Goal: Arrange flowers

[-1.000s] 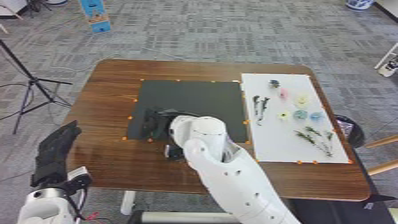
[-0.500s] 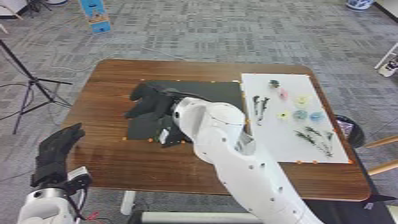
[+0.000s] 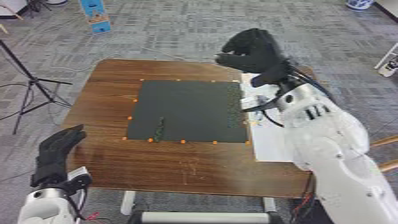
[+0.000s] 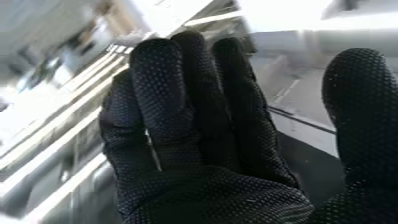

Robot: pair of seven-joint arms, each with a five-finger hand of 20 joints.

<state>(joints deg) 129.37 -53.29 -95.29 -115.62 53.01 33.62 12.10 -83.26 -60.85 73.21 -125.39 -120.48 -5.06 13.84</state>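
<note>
In the head view my right hand is over the table's far right edge, above the top of the white sheet, with its arm covering much of that sheet and most of what lies there. In the right wrist view the right hand is open, fingers straight and thumb apart, holding nothing. A green sprig lies on the dark mat near its lower left corner. A faint strip of greenery runs along the mat's right side. My left hand rests open by the table's left edge.
The brown wooden table carries the mat and the sheet, with small orange markers around them. A black tripod stands on the floor to the left. Wooden legs stand at the right.
My right hand has swung from over the dark mat to the far right, above the white sheet's far end. The sprig at the mat's lower left is now uncovered. My left hand has barely moved.
</note>
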